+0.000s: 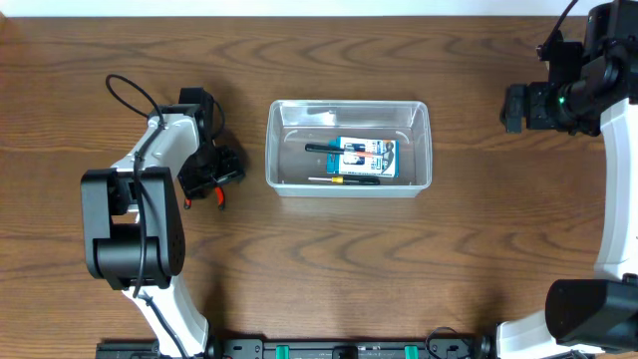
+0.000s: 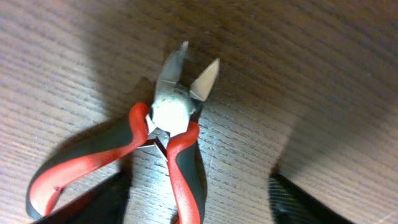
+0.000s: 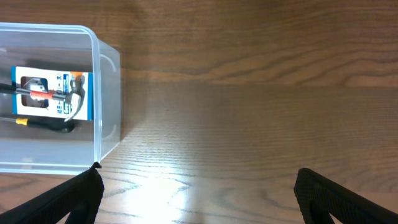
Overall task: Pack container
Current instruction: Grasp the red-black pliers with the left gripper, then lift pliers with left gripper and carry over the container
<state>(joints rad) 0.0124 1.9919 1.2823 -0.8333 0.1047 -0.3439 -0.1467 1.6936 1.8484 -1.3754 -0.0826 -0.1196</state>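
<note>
The clear plastic container [image 1: 348, 108] stands mid-table and holds a blue-and-white box [image 1: 364, 158], a black tool [image 1: 321, 148] and a yellow-handled screwdriver [image 1: 344, 180]; it also shows in the right wrist view [image 3: 106, 93]. Red-and-black cutting pliers [image 2: 163, 143] lie on the wood left of the container, handles spread [image 1: 215, 192]. My left gripper [image 2: 199, 199] is open, low over the pliers, with one handle between its fingers, not clamped. My right gripper [image 3: 199, 193] is open and empty, high at the far right [image 1: 513, 108], apart from the container.
The wooden table [image 1: 329, 269] stretches round the container. The left arm's base [image 1: 232, 347] stands at the left front, the right arm's [image 1: 588, 309] at the right front. A black cable [image 1: 130, 95] loops near the left arm.
</note>
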